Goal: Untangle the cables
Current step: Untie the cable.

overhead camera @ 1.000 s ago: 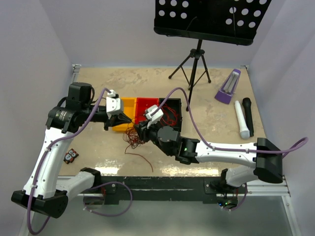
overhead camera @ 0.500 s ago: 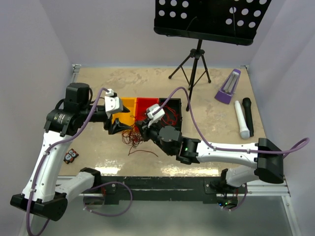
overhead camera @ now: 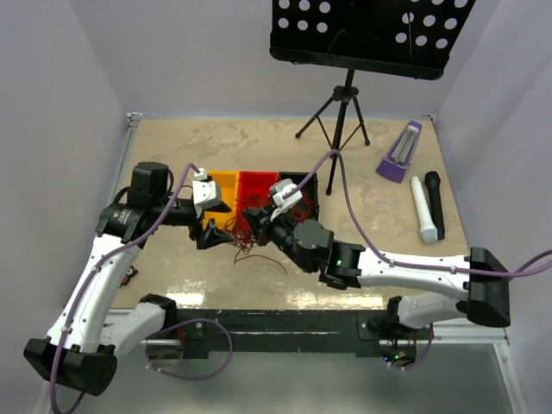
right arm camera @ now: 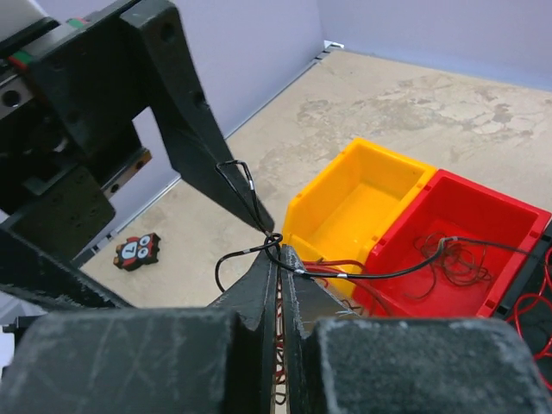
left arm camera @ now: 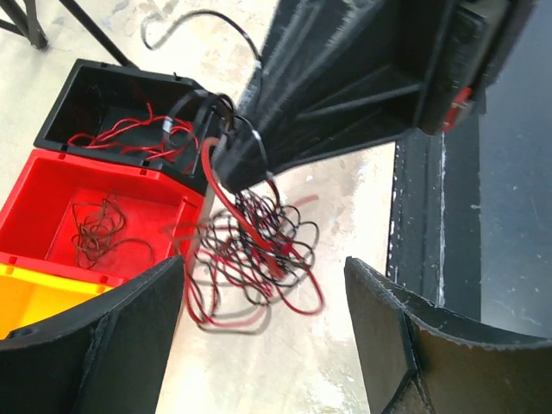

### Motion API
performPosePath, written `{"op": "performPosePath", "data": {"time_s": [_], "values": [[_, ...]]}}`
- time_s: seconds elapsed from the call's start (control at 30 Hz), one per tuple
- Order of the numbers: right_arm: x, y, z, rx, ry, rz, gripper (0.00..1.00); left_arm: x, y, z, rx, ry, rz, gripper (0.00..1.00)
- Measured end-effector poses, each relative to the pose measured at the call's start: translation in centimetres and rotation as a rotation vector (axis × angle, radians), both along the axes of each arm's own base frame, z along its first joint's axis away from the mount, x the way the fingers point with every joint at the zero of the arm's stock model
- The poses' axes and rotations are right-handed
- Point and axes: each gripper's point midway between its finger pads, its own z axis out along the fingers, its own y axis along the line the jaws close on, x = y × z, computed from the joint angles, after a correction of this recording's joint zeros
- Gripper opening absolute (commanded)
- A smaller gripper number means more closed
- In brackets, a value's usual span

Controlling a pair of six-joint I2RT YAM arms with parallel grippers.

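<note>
Landmark: red bin (overhead camera: 257,185), the middle one of three in a row on the table (overhead camera: 388,250). The yellow bin (overhead camera: 222,185) touches its left side and the black bin (overhead camera: 304,197) touches its right.
Cables (left arm camera: 250,254): thin red and dark wires in one loose clump, hanging just in front of the red bin's near-left corner. The lowest loops are blurred, so contact with the table cannot be told.
Stray strand: one red wire dangles from the clump above the table, nearer than the red bin.
Wires in bins: a few dark ones lie in the red bin, and red ones in the black bin beside it.
Right gripper (right arm camera: 278,263): fingers pressed together, pinching the top of the clump. A dark wire sticks out from its tip into the air.
Left gripper (left arm camera: 263,276): fingers wide apart and gripping nothing, one on each side of the clump, near-left of the red bin.
Wire loop: in the right wrist view a dark loop lies along the edge of one left finger. Whether it is hooked or only touching cannot be told.
Behind red bin: black perforated music stand (overhead camera: 362,30) on a tripod, well apart.
Right of red bin: purple metronome (overhead camera: 399,151), then a white microphone (overhead camera: 420,210) and a black microphone (overhead camera: 434,203) side by side, well apart.
Near-left of red bin: owl-face toy (right arm camera: 136,250) on the table.
Writing: marks on the toy's face are too small to read.
</note>
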Motion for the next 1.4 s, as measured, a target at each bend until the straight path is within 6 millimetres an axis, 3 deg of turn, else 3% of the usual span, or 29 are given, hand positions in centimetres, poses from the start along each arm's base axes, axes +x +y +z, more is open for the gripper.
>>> {"op": "performPosePath", "data": {"time_s": [0.3, 0.4, 0.53, 0.6, 0.83, 1.0, 1.17, 1.2, 1.27, 1.3, 1.4], "values": [[-0.5, 1.0, -0.3, -0.006, 0.006, 0.045, 0.00, 1.5, -1.0, 1.3, -0.072, -0.025, -0.004, 0.67], [-0.5, 1.3, -0.7, -0.015, 0.010, 0.052, 0.00, 1.5, -1.3, 1.8, -0.094, -0.019, -0.014, 0.53], [-0.4, 1.5, -1.2, -0.028, 0.015, 0.051, 0.00, 1.2, -1.5, 2.0, -0.109, -0.010, -0.028, 0.23], [-0.4, 1.6, -1.1, -0.028, 0.014, 0.050, 0.00, 1.1, -1.5, 2.0, -0.108, -0.009, -0.030, 0.13], [0.0, 1.0, -1.9, -0.063, 0.028, 0.016, 0.00, 1.1, -1.2, 1.7, -0.087, -0.017, -0.023, 0.10], [1.0, -1.0, -1.2, -0.059, 0.034, -0.064, 0.00, 0.7, -0.9, 2.6, -0.072, -0.039, -0.019, 0.08], [3.0, -3.6, -0.4, -0.025, 0.048, -0.153, 0.00, 0.1, -0.4, 4.4, -0.066, -0.115, -0.009, 0.08], [3.2, -4.0, -0.2, -0.016, 0.048, -0.162, 0.00, -0.1, -0.4, 4.6, -0.066, -0.125, -0.008, 0.13], [3.3, -4.5, 0.3, 0.002, 0.047, -0.167, 0.00, -0.4, -0.3, 4.8, -0.068, -0.131, -0.008, 0.52], [3.3, -4.5, 0.5, 0.007, 0.047, -0.165, 0.00, -0.4, -0.3, 4.8, -0.071, -0.134, -0.010, 0.62], [3.2, -4.1, 0.4, 0.006, 0.047, -0.150, 0.00, -0.2, -0.6, 4.6, -0.094, -0.118, -0.011, 0.68]]}}
